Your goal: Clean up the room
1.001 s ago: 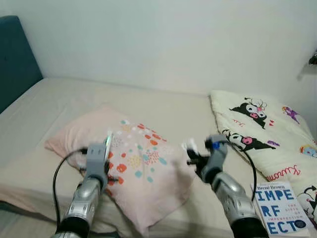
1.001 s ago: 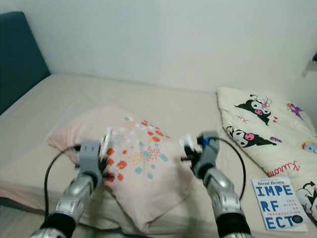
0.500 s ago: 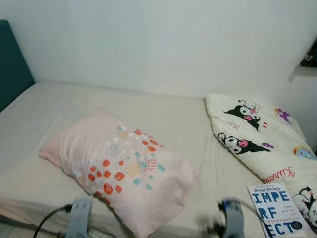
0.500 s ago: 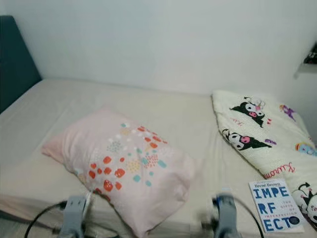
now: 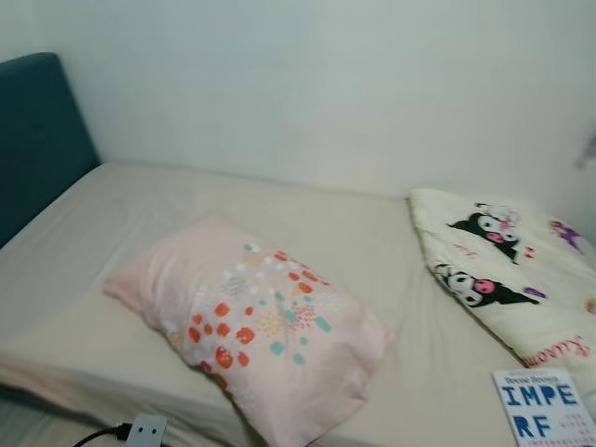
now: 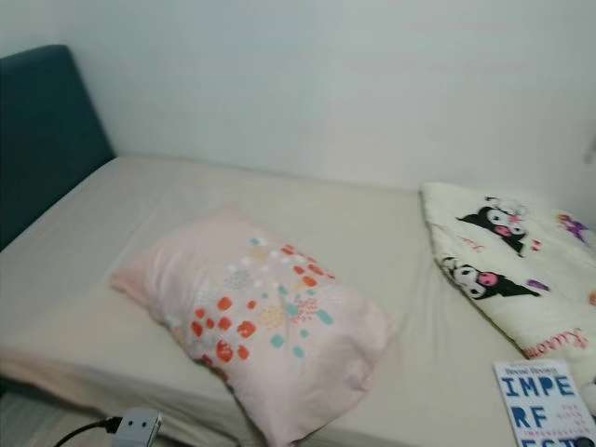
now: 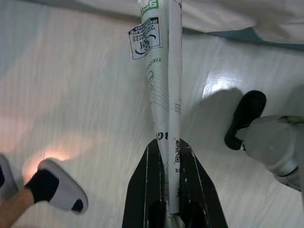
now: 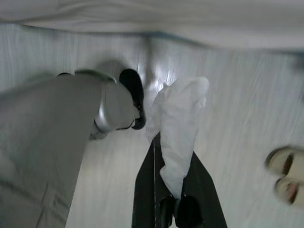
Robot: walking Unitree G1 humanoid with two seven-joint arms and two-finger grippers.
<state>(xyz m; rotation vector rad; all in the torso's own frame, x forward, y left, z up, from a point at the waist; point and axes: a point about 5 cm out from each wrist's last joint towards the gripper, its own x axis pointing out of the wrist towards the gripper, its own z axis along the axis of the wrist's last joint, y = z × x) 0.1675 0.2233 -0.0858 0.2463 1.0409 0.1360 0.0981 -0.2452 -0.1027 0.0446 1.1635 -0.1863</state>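
In the left wrist view my left gripper (image 7: 168,142) is shut on a long flattened white wrapper (image 7: 164,71) with green print, held above the pale wood floor (image 7: 71,85). My right gripper (image 8: 173,148) is shut on a crumpled white tissue (image 8: 178,118), also over the floor. The grey top of my left wrist (image 5: 144,431) pokes up at the bottom edge of the head view. Ahead lies the bed (image 5: 121,214) with a pink spotted pillow (image 5: 251,326), a cartoon-print blanket (image 5: 503,270) and a book (image 5: 545,410) at the right.
A teal headboard (image 5: 37,130) stands at the bed's left end, a white wall behind. On the floor, a person's foot in a white slipper (image 7: 57,190) is near my left side and a pair of slippers (image 8: 287,175) near my right. My own black foot (image 7: 244,118) and grey leg (image 8: 52,142) show.
Both arms have dropped from in front of the pillow to below the bed edge, still holding their items. The head camera has shifted, bringing more of the headboard into view.
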